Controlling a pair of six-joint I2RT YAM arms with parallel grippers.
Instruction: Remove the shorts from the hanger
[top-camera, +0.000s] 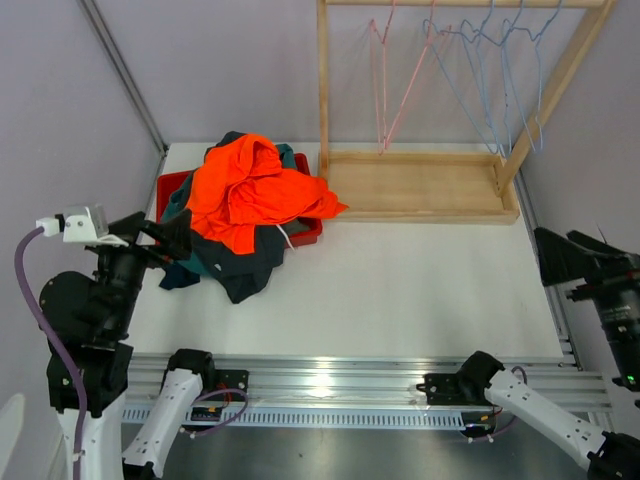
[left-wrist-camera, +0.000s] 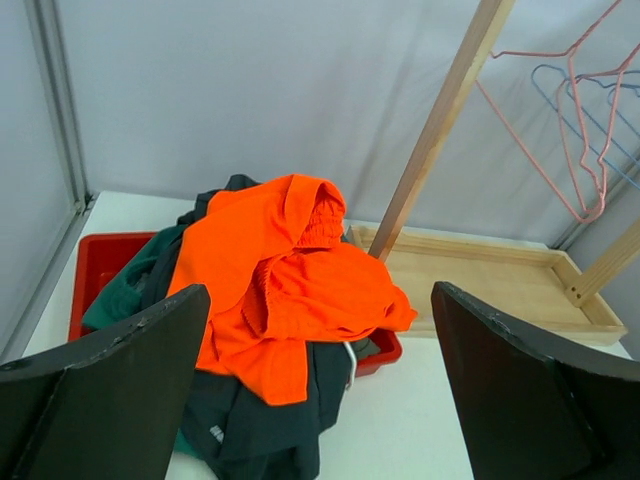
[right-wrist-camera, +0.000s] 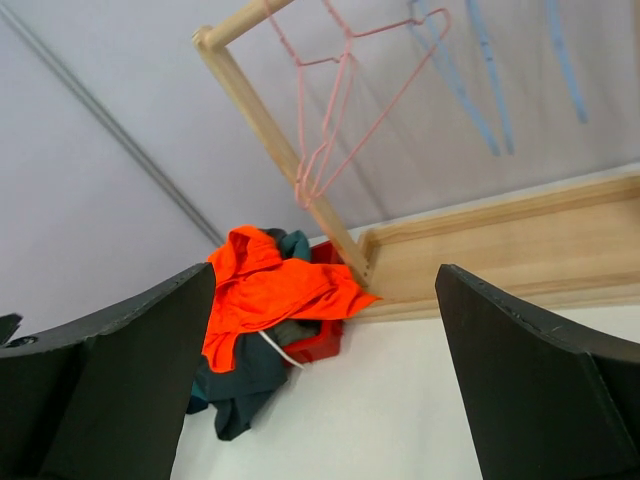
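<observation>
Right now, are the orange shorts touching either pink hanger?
Apart. The top view shows the pink hangers hanging bare from the wooden rack, while the orange shorts lie atop the other shorts at the red bin, left of the rack.

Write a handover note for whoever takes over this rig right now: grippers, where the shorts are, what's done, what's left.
Left gripper: open, empty, facing the pile.
Right gripper: open, empty, at the table's right edge.
Shorts: heaped in and over the red plastic bin. The bright orange fabric shorts lie on top, charcoal and teal pairs beneath; any others are hidden.
Done: the pink wire hangers and blue wire hangers on the wooden rack hang bare.
Left: nothing visible to remove.
</observation>
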